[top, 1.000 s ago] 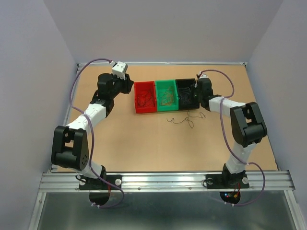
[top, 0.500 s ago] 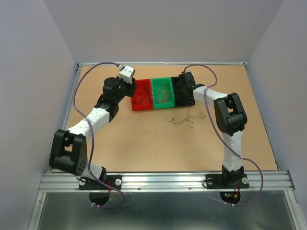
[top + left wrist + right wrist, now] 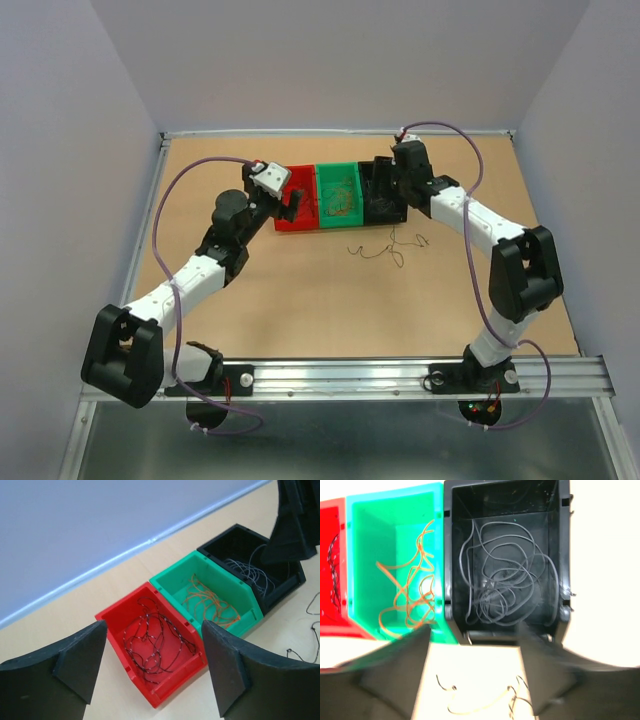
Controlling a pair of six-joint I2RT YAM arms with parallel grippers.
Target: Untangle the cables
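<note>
A small bunch of thin cables point(image 3: 386, 247) lies loose on the table in front of the bins; in the right wrist view these cables point(image 3: 480, 702) sit just below my fingers. Sorted cables lie in three bins: dark speckled ones point(image 3: 152, 645) in the red bin point(image 3: 117, 630), orange ones point(image 3: 212, 600) in the green bin point(image 3: 172, 582), grey ones point(image 3: 502, 580) in the black bin point(image 3: 451, 555). My left gripper point(image 3: 155, 672) hangs open over the red bin's near side, holding nothing. My right gripper point(image 3: 472, 677) stands open at the black bin's near edge, also empty.
The red point(image 3: 300, 226), green point(image 3: 340, 222) and black point(image 3: 388, 212) bins stand side by side at the back of the brown table point(image 3: 300, 300). Lilac walls close in the back and both sides. The right gripper point(image 3: 295, 525) shows at the left wrist view's top right.
My left gripper moved right, up to the red bin, and opened wide. My right arm swung outward, its gripper staying over the black bin and opening.
</note>
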